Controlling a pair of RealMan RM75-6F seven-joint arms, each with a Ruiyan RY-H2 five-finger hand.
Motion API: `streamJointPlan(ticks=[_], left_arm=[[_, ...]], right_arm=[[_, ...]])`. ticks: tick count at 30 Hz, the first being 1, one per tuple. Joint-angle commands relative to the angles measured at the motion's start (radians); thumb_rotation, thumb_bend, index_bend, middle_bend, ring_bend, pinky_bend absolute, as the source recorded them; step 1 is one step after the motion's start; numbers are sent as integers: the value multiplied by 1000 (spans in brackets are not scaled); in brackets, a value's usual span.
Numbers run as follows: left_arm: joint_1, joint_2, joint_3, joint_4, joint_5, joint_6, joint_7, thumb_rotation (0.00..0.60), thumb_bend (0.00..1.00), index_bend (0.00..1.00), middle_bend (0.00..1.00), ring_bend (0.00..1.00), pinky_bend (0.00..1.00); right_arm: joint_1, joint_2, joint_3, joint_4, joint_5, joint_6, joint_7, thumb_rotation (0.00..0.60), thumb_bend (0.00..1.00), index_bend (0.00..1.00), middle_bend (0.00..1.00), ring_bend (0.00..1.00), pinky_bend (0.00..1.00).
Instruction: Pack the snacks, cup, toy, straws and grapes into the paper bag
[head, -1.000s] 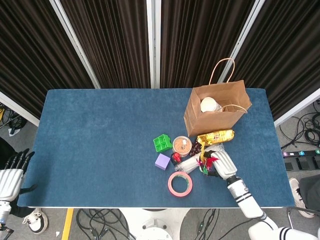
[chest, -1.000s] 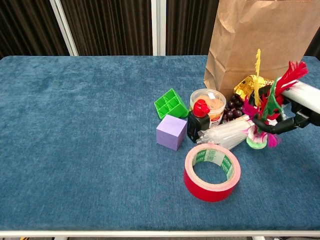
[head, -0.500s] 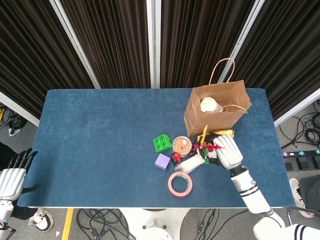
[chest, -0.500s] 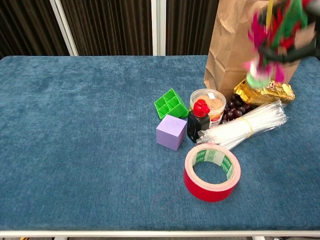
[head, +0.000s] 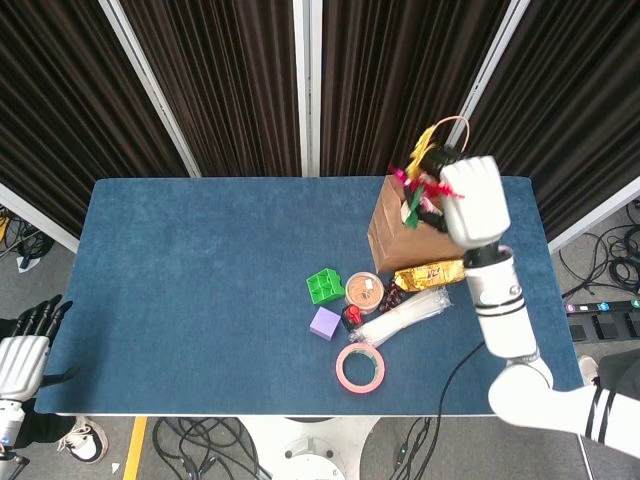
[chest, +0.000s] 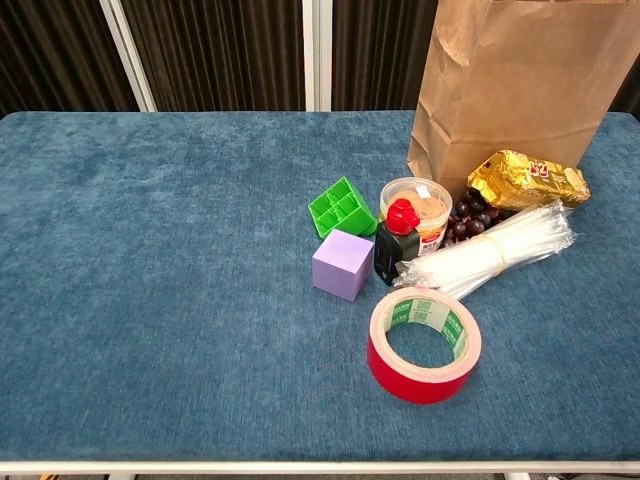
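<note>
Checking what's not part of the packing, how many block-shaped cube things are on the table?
2: a green cube left of the snack cup, and a purple cube just in front of it, beside the red-capped bottle. More could be hidden in the paper bag.

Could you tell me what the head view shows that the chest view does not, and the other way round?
Only the head view shows the right hand holding the feathered toy above the paper bag's open top, and the left hand hanging off the table's left edge. Only the chest view shows the printed lettering on the tape roll's side. Both share the bag, gold snack packet, straws, grapes, snack cup, green block and purple cube.
</note>
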Motion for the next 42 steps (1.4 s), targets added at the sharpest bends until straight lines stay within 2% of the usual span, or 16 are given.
streamJointPlan(ticks=[1, 6, 13, 16, 20, 25, 28, 35, 40, 42], left_arm=[[-4, 3, -4, -12, -6, -9, -2, 600, 58, 70, 39, 0, 114], [-10, 2, -2, -16, -4, -19, 6, 600, 57, 70, 39, 0, 114], [-12, 5, 0, -25, -14, -35, 10, 600, 56, 70, 39, 0, 114], [-11, 8, -1, -27, -19, -37, 14, 600, 57, 70, 39, 0, 114], [-9, 7, 0, -27, -24, -40, 18, 600, 57, 70, 39, 0, 114], [-8, 3, 0, -22, -26, -42, 18, 600, 57, 70, 39, 0, 114], [-8, 1, 0, -19, -25, -41, 15, 600, 57, 70, 39, 0, 114], [-6, 0, 1, -14, -22, -37, 10, 600, 57, 70, 39, 0, 114], [-5, -1, 1, -14, -20, -34, 9, 600, 56, 70, 39, 0, 114], [-6, -1, 1, -14, -20, -33, 9, 600, 57, 70, 39, 0, 114]], right_arm=[[51, -10, 28, 137, 71, 0, -24, 600, 444, 738, 605, 514, 681], [58, -24, 12, 239, 141, -19, -10, 600, 439, 739, 602, 514, 681], [66, -30, -17, 293, 232, -85, 21, 600, 388, 732, 581, 508, 672], [68, -28, -27, 287, 268, -117, 39, 600, 267, 669, 561, 448, 602], [69, -14, -48, 283, 281, -155, 54, 600, 94, 542, 501, 329, 454], [70, 15, -76, 268, 307, -193, 47, 600, 4, 414, 421, 230, 347], [71, 24, -78, 258, 314, -191, 56, 600, 0, 352, 377, 179, 298], [76, 28, -73, 245, 307, -161, 83, 600, 0, 324, 356, 152, 268], [77, 54, -88, 221, 318, -176, 76, 600, 0, 248, 293, 91, 163], [75, 57, -84, 213, 313, -168, 93, 600, 0, 246, 289, 89, 162]])
